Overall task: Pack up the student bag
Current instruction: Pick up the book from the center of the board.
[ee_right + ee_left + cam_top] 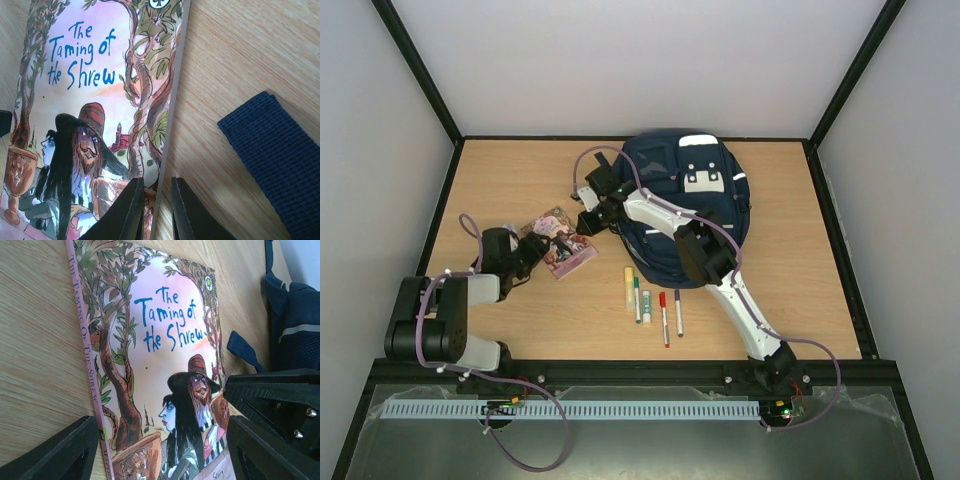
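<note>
While left tool (162,460) gapes over the book (165,340), right tool (156,200), beside a strap (275,150), possibly pinches its edge.

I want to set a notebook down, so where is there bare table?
Free: the far-left corner of the table, beside the student bag, and the strip between bag and right edge. Crowded: around the book, where left gripper and right gripper meet, and by the pens.

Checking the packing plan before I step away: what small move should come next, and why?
Probably raise the right claw a little to peel the edge of the book off the table. Its jaws stand almost together on that edge, the book lies flat, the left claw hangs open astride it too, and the student bag lies close by.
</note>
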You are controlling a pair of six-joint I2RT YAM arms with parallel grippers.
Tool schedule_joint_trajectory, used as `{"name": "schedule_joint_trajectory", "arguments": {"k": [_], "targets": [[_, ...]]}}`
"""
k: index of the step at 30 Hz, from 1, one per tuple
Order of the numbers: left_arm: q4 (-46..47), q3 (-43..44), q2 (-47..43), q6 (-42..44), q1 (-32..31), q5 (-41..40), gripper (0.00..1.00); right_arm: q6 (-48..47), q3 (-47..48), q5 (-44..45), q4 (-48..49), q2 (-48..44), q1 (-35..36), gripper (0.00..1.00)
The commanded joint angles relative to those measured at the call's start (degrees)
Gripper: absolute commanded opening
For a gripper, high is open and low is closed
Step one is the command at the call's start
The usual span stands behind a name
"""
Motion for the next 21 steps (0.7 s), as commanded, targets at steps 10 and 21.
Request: {"name": "schedule_joint_trajectory", "arguments": {"k": [10,21], "targets": [[4.09,-5.04,6.85,-0.98,-2.76,13.84,0.72,-2.50,-4.39,2.12,-16.16,13.71,3.34,0.15],[4.84,-3.85,-10.26,-4.60,-8.05,12.67,0.72,-2.54,-3.93,-0.10,-16.41,14.91,3.46,0.15]]}}
